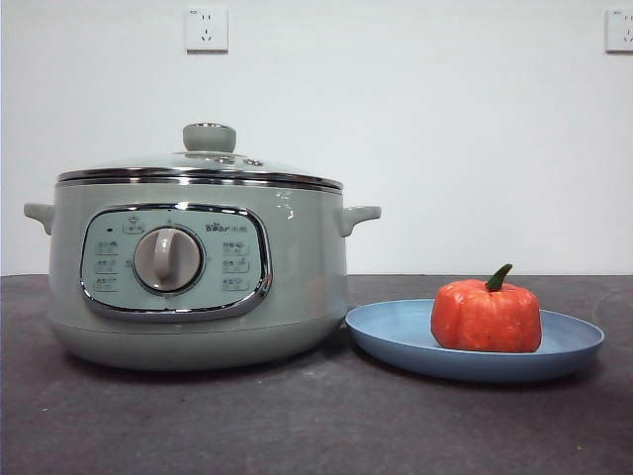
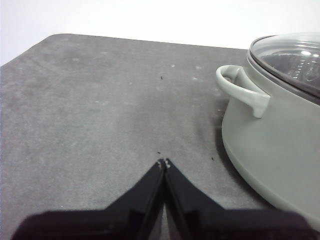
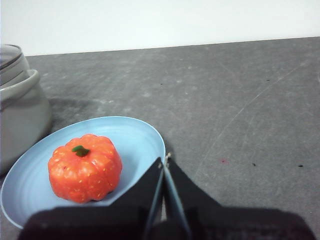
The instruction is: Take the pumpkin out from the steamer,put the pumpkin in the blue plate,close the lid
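Note:
The orange-red pumpkin (image 1: pixel 486 316) (image 3: pixel 85 167) sits upright in the blue plate (image 1: pixel 396 332) (image 3: pixel 135 137), to the right of the steamer (image 1: pixel 198 267) (image 2: pixel 280 150) (image 3: pixel 20 112). The glass lid (image 1: pixel 203 163) (image 2: pixel 290 57) rests on the steamer's rim, knob up. My right gripper (image 3: pixel 164 161) is shut and empty, hovering beside the plate's edge, close to the pumpkin. On the steamer's other side, my left gripper (image 2: pixel 163 163) hangs shut and empty over the bare table, apart from the steamer's side handle (image 2: pixel 245 90). Neither arm shows in the front view.
The dark grey table (image 1: pixel 316 426) runs out to a white wall with two sockets (image 1: pixel 206 30). Plate and steamer stand nearly touching. Open table surface lies on the steamer's left-gripper side (image 2: pixel 100 110) and beyond the plate (image 3: pixel 240 100).

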